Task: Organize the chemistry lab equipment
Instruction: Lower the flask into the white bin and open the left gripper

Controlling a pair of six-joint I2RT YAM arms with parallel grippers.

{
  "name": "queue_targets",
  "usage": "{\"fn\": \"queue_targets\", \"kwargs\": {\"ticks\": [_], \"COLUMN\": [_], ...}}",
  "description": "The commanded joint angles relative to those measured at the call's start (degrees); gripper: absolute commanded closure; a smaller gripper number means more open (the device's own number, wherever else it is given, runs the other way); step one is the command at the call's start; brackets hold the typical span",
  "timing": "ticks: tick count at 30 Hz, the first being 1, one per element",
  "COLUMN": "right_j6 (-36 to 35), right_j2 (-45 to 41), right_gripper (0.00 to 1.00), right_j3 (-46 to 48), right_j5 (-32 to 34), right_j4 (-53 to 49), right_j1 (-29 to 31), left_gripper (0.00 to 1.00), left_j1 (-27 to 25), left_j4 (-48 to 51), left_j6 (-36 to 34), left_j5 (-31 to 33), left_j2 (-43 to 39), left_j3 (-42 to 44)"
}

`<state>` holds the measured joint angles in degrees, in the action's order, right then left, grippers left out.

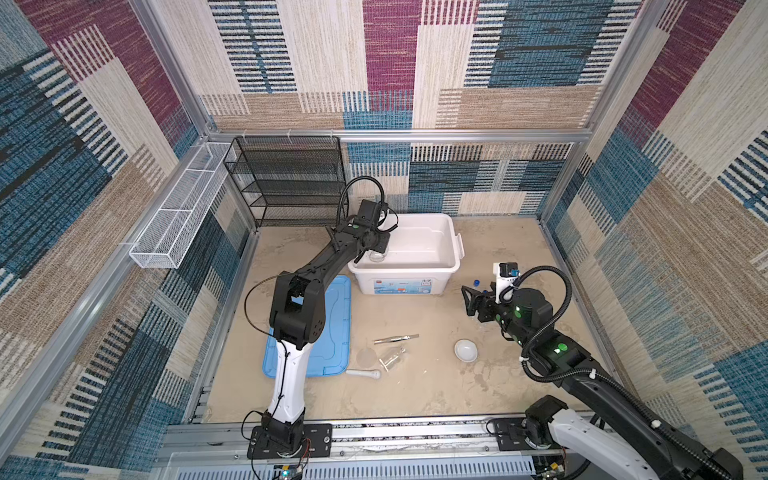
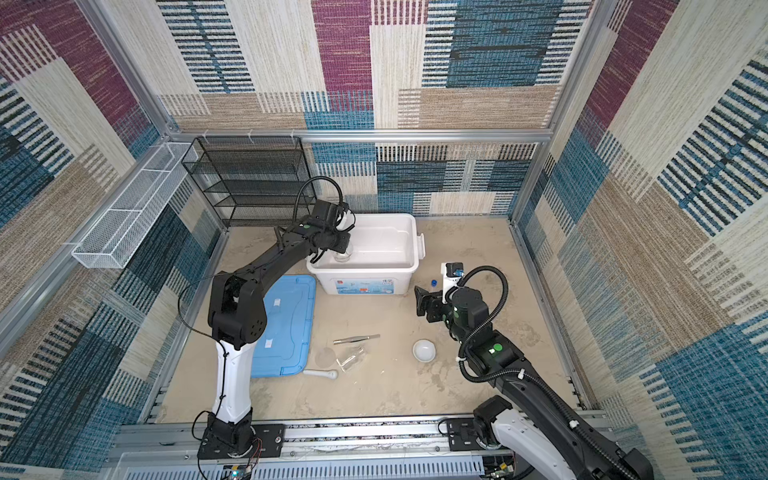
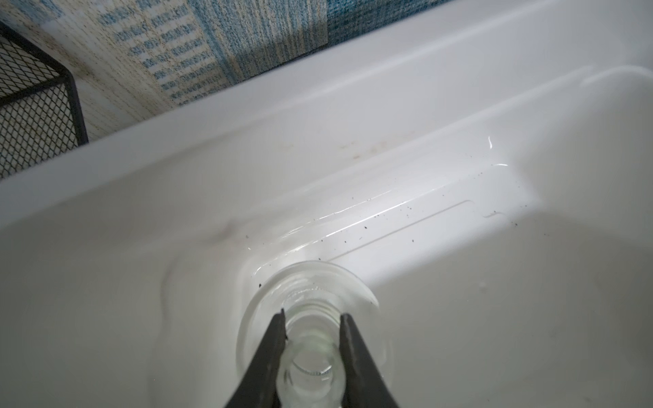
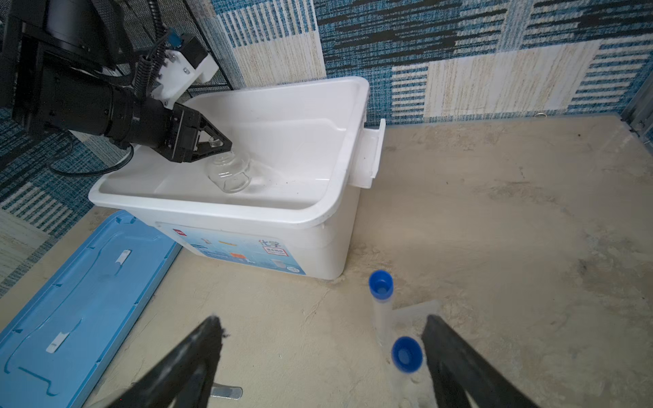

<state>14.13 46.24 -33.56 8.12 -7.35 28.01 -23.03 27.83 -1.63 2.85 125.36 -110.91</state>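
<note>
Gripping a small clear flask (image 4: pixel 229 173) by its neck, the left gripper (image 3: pixel 313 314) has its jaws closed on the glass; flask hangs tilted inside the open white bin (image 4: pixel 212 208), near the bin's front left corner in both top views, body low over the floor of the bin, contact with it unclear; right gripper (image 4: pixel 322 319) has jaws spread wide, nothing between the pads, hovering over the table right of the bin; blue-capped test tubes (image 4: pixel 381 307) sit on the table below it, two blue caps visible, the nearer cap just beside one finger (image 4: pixel 445 346); whether a third tube is there I cannot tell; tweezers (image 1: pixel 396 338) lie flat mid-table; below them a clear dish (image 1: pixel 366 356) and a second flask (image 1: pixel 392 357) on its side, close together; white pestle (image 1: pixel 363 373) just in front of those; white bowl (image 1: pixel 465 350) alone to the right, upright; blue lid (image 1: pixel 332 332) flat on the table left of the bin, partly under the left arm; black wire rack (image 1: pixel 286 183) against the back wall.
</note>
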Motion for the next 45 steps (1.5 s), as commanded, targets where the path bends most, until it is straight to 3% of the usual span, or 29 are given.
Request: {"fn": "queue_targets", "kwargs": {"ticks": [1,8,20,30,45], "right_j6": [0.46,0.5,0.52,0.42,-1.69], "right_j2": [0.14,0.19,0.67,0.17,0.51], "right_gripper": [0.09,0.09,0.09,0.09,0.13], "right_j3": [0.08,0.16,0.34,0.23,-0.66], "right_j5": [0.85,1.19,1.39,1.36,-9.67], "right_j4": [1.29,1.11,1.47,1.25,1.2], "right_j1": [-0.06,0.02,0.01,-0.01,-0.04], "left_gripper": [0.87,0.88,0.85,0.47,0.2], "left_j1": [0.34,0.97,0.88,0.76,-1.21], "left_j4": [-3.29,-3.51,-2.9,-2.35,-2.74], "left_j6": [1.53,2.65,2.42,3.2,3.0], "left_j5": [1.62,2.86,-0.44,-2.44,-3.86], "left_j2": [0.8,3.04,2.99,0.88,-7.51], "left_j3": [-0.18,-1.48,0.43,0.79,1.61]}}
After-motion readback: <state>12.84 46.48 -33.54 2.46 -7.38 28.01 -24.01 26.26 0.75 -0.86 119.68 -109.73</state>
